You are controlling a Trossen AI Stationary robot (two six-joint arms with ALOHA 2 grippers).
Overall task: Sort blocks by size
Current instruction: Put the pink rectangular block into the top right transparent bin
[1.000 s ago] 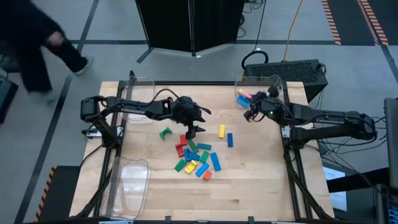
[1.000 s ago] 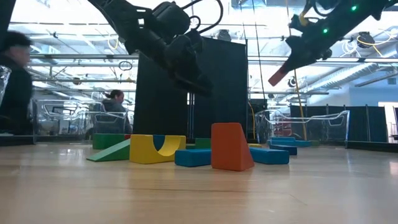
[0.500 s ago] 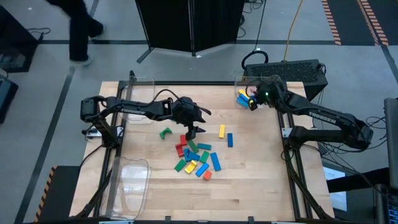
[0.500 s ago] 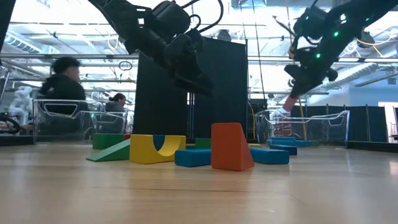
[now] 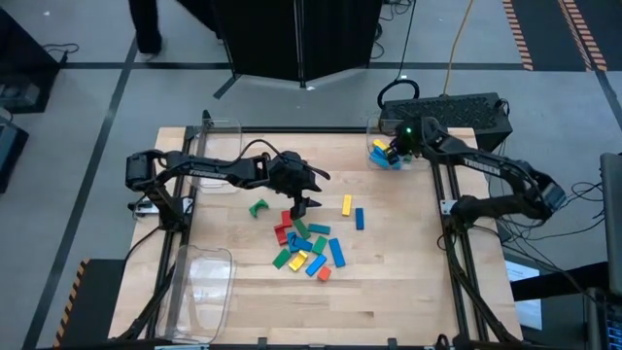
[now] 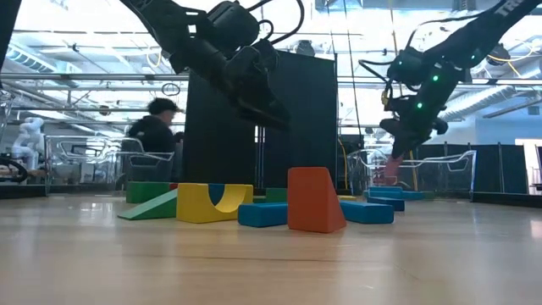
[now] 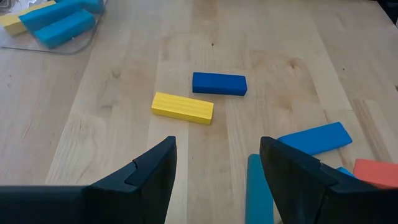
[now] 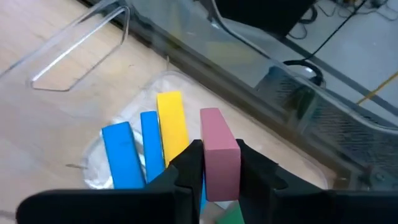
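High view: right gripper [image 5: 394,156] over the clear bin [image 5: 428,126] at the table's far right corner; left gripper [image 5: 299,206] above the block pile [image 5: 306,248].

Low view: pink block [image 6: 391,165] hangs end-down from the right gripper.

Left wrist view: fingers apart, empty; yellow block [image 7: 183,107] ahead.

Right wrist view: fingers clamped on the pink block; long axis along the binned bars [image 8: 149,149] directly beyond.

Wooden table [image 5: 389,282], light planks, serving as landmark. Clear plastic bin [image 5: 206,282] at its near-left corner; second clear bin [image 5: 222,131] at far-left corner; third clear bin [image 5: 428,131] at far-right corner. Black cabinet [image 5: 296,39] beyond far edge. Black case [image 5: 466,109] outside far-right corner. Seated person [image 6: 152,135] in room behind the table.
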